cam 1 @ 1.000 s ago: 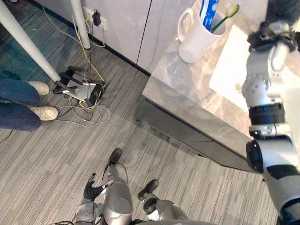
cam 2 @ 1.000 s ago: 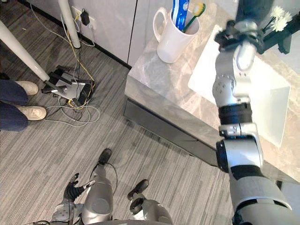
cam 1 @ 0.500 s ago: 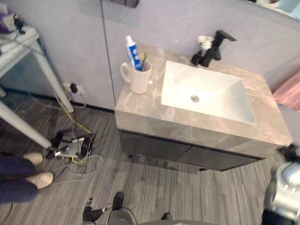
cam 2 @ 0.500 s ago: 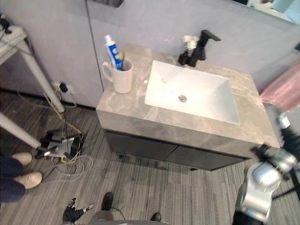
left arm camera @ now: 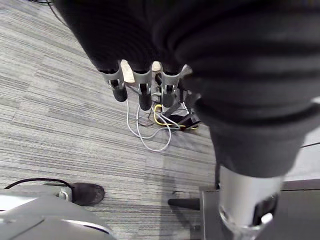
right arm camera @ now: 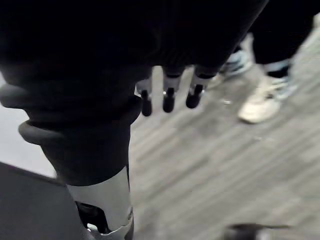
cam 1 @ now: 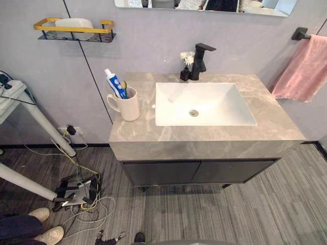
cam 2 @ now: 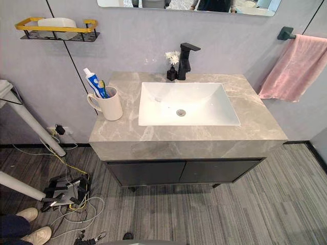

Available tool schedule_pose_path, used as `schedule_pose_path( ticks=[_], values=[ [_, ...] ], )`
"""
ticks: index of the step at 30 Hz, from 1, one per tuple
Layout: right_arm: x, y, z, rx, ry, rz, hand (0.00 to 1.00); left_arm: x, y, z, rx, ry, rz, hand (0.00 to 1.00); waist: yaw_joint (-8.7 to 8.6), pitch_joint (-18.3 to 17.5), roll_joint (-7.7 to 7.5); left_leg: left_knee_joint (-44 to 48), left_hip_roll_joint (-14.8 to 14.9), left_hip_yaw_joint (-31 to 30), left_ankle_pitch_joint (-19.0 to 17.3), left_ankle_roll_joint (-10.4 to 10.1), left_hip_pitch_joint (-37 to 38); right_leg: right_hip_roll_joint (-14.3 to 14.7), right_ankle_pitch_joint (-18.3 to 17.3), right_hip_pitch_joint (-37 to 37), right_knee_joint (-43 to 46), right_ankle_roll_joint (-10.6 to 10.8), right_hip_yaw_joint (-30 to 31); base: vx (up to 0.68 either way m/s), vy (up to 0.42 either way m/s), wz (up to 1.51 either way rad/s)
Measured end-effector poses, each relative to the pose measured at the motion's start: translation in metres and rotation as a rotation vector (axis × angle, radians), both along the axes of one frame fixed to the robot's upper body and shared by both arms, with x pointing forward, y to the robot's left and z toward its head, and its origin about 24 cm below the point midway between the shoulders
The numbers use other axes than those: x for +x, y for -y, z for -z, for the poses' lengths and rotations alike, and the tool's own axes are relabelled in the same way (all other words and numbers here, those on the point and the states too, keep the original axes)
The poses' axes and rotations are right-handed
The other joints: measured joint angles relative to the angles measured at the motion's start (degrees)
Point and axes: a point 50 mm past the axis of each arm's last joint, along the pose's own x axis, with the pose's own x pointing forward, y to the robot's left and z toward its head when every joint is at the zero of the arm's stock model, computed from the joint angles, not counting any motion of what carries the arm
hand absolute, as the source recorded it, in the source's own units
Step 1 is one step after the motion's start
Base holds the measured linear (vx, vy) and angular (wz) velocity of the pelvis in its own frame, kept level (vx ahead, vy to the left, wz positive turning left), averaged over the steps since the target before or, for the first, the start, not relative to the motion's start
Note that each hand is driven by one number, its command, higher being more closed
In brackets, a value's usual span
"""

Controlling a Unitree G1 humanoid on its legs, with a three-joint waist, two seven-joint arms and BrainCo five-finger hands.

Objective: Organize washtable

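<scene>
Low down, both hands hang near the floor, each holding nothing. Left hand (left arm camera: pixel 143 86) — fingers straight, slightly apart, over the grey floor (left arm camera: pixel 50 115) w/ a tangle of cables (left arm camera: pixel 159 119) just past its tips. Right hand (right arm camera: pixel 170 91) — fingers loose and apart; a person's shoes (right arm camera: pixel 260 105) beyond them. Worktop (cam 1: pixel 204 133) sits well above and ahead of either hand: white mug (cam 1: pixel 127 107) w/ toothpaste (cam 1: pixel 113 82) & toothbrush (cam 1: pixel 124 88) beside the sink (cam 1: pixel 219 102), black tap (cam 1: pixel 200 61) and small flower vase (cam 1: pixel 184 74) behind the basin.

White mug (cam 2: pixel 111 108) holding toothpaste (cam 2: pixel 92 81) stands on grey counter (cam 2: pixel 173 137), left of sink (cam 2: pixel 209 116).
</scene>
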Motion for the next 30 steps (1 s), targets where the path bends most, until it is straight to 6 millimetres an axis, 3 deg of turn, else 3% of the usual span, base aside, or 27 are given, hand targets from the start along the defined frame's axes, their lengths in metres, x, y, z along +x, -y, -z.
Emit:
schedule_pose_path(
  ticks=[1,5,7,9,13,16,17,18,19,22,25,30],
  values=[
    [0.001,0.0,0.001,0.015,0.002,-0.011,0.0,0.0,0.0,0.0,0.0,-0.001,-0.001,1.0,-0.18,-0.1,-0.05,0.0,-0.2,-0.5,0.0,0.0,0.0,-0.2,0.0,0.3,0.0,0.1,-0.4,0.04,0.001,0.36],
    [0.026,0.002,0.003,0.048,0.05,-0.137,0.0,0.002,-0.001,-0.004,0.0,0.039,-0.03,1.0,-0.83,0.0,-0.11,0.0,-0.9,-1.7,0.0,0.1,-0.1,-0.8,0.0,1.0,-0.1,0.3,-1.6,0.02,0.01,0.18],
    [0.04,0.003,0.002,0.043,0.072,-0.219,0.0,0.016,-0.002,-0.015,0.011,0.146,-0.073,1.0,-0.74,0.0,-0.08,0.0,-1.2,-2.1,0.0,0.1,-0.5,-0.9,0.1,1.0,-0.5,0.5,-1.8,0.0,0.007,0.09],
    [0.057,0.001,0.001,0.048,0.101,-0.333,0.0,0.043,0.002,-0.039,0.024,0.34,-0.127,1.0,-0.51,0.0,-0.06,0.0,-1.3,-2.6,0.0,0.2,-0.9,-0.8,0.2,1.1,-0.9,0.5,-2.3,0.0,-0.008,0.11],
    [0.068,-0.001,0.0,0.049,0.127,-0.445,0.0,0.083,-0.006,-0.088,0.1,0.637,-0.181,1.0,-0.29,0.0,0.24,0.0,-1.2,-2.9,0.0,0.2,-0.9,-0.8,0.2,1.3,-0.9,0.5,-2.8,0.0,-0.013,0.05],
    [0.068,-0.001,0.0,0.052,0.127,-0.464,0.0,0.109,-0.012,-0.145,0.235,0.89,-0.156,1.0,0.14,0.0,0.55,0.0,-1.3,-3.4,0.1,0.2,-0.8,-0.8,0.2,2.0,-1.0,0.5,-3.4,0.01,-0.007,0.1],
    [0.068,-0.001,0.0,0.052,0.122,-0.481,0.0,0.119,-0.007,-0.171,0.292,0.997,-0.124,1.0,0.61,0.0,0.64,0.0,-1.4,-3.7,0.1,0.2,-0.8,-0.8,0.2,2.3,-1.0,0.5,-3.8,0.02,-0.008,0.15],
    [0.067,0.0,0.0,0.052,0.118,-0.488,0.0,0.123,-0.004,-0.183,0.311,1.052,-0.107,1.0,0.76,0.0,0.66,0.0,-1.4,-4.0,0.1,0.2,-0.8,-0.9,0.2,2.6,-1.0,0.5,-4.1,0.01,-0.01,0.32],
    [0.066,0.001,0.0,0.051,0.111,-0.499,0.0,0.131,0.01,-0.209,0.324,1.173,-0.056,1.0,0.72,0.0,0.74,0.0,-1.7,-4.9,0.3,0.4,-0.8,-1.0,0.0,3.1,-1.0,0.7,-5.0,-0.03,-0.004,0.31],
    [0.066,0.004,0.001,0.041,0.093,-0.532,0.0,0.138,0.047,-0.242,0.221,1.356,0.077,1.0,0.75,-0.1,1.44,0.0,-2.2,-5.9,0.3,0.4,-0.9,-1.4,-0.3,3.5,-0.9,0.8,-6.0,-0.04,0.004,0.23],
    [0.064,0.008,0.001,0.037,0.076,-0.544,0.0,0.142,0.081,-0.258,0.016,1.46,0.237,1.0,0.74,-0.1,2.21,0.0,-2.3,-5.8,0.3,0.5,-0.9,-1.6,-0.3,3.4,-0.8,0.8,-5.8,-0.02,0.003,0.02],
    [0.065,0.011,0.001,0.051,0.064,-0.582,0.0,0.158,0.096,-0.276,-0.222,1.568,0.394,1.0,0.24,0.0,2.92,0.0,-2.0,-4.8,0.3,0.5,-1.7,-1.5,-0.3,1.8,-0.8,0.8,-4.2,-0.01,-0.012,-0.14]
  ],
)
